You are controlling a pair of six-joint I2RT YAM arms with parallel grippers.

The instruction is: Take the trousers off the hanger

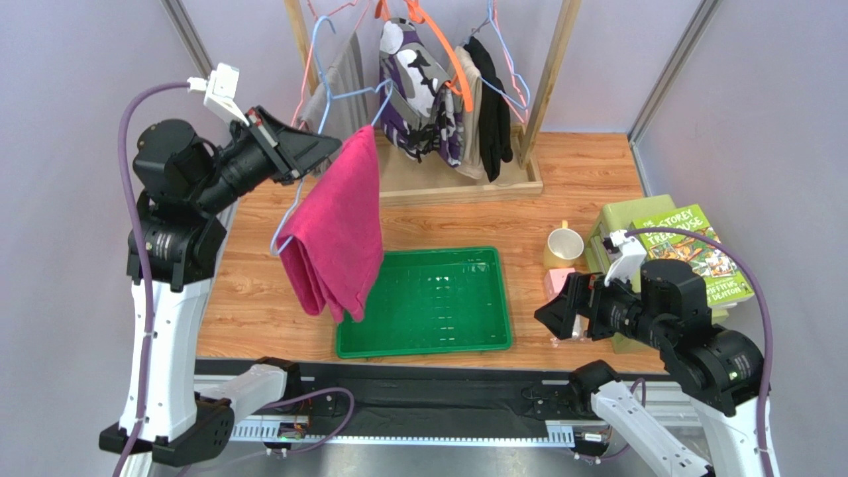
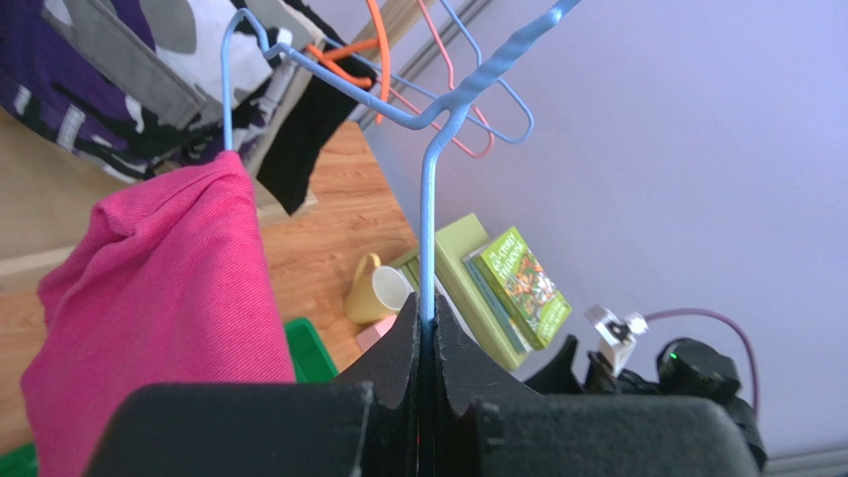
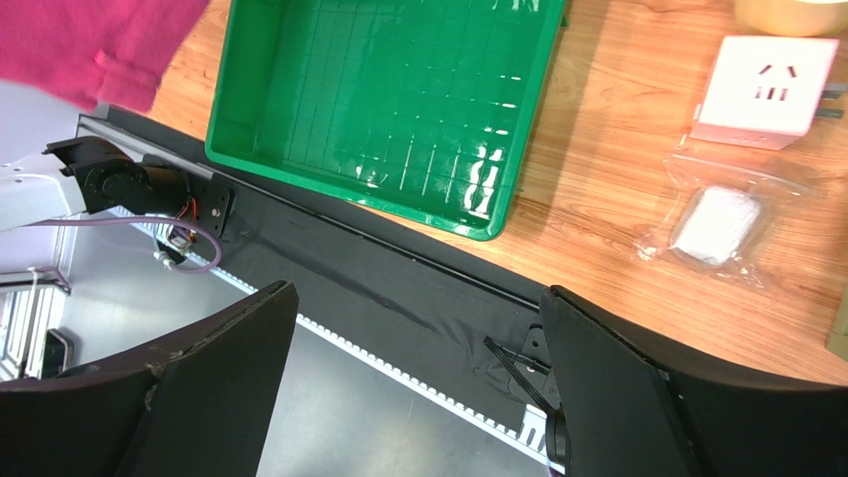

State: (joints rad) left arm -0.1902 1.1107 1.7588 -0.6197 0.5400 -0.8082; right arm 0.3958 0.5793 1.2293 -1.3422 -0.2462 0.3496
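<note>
We see left gripper (image 2: 426, 323) clamped on hanger (image 2: 430, 209) wire, trousers (image 1: 338, 224) draped over it; right gripper (image 3: 416, 293) spread wide near green tray (image 1: 428, 349).

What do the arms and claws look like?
The left arm and right arm have white links and black joint housings. The left claw and right claw have broad matte-black wedge fingers. A purple cable loops along each arm, and a white camera module sits on each wrist.

Magenta trousers (image 1: 333, 234) (plain fabric) drape, folded and drooping, over the tilted hanger (image 2: 428, 229) — light-blue wire.
</note>
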